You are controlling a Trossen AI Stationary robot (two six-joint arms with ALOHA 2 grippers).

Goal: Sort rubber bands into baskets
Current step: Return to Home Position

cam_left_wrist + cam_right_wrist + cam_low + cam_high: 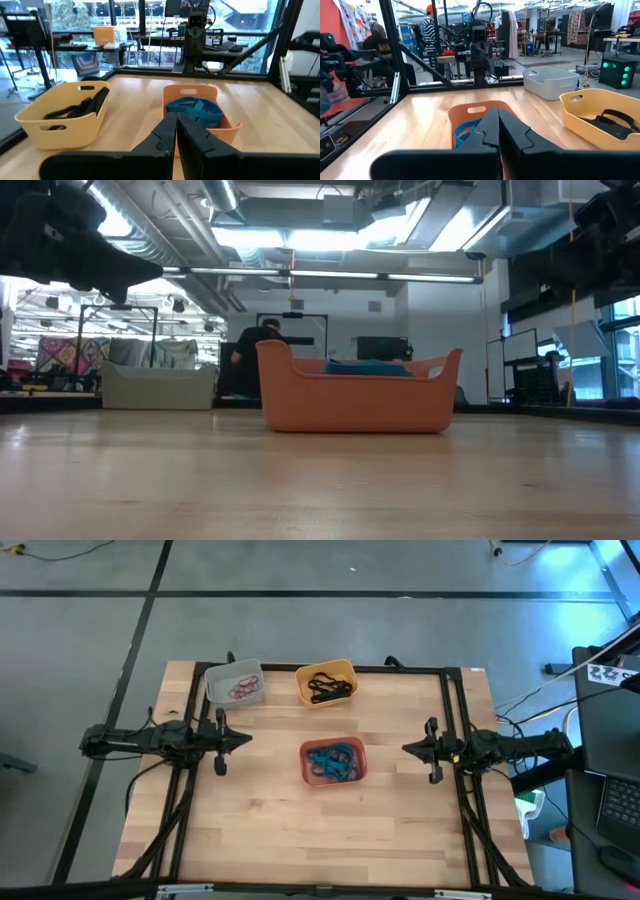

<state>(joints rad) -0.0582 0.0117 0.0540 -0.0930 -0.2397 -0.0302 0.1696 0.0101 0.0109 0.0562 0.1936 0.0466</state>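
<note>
On the wooden table point(300, 830) three baskets hold the sorted loops. The grey basket point(211, 687) stands at the far edge on the left arm's side with the red bands point(243, 690) inside. The yellow basket point(301, 686) stands just beside it with the black bands point(330, 688) inside. The salmon basket point(304, 763) stands apart from both, nearer the table's middle, and holds a heap of blue bands point(335, 760) that rises above its rim in the low view. No loose bands show on the bare wood. The left gripper point(247, 739) hangs over the left side of the table, pointing inward towards the salmon basket, its fingers point(165, 135) pressed together on nothing. The right gripper point(405, 748) faces it from the opposite side, level with that basket, its fingers point(512, 132) likewise together and empty. Both grippers are clear of every basket, with the salmon one between them.
</note>
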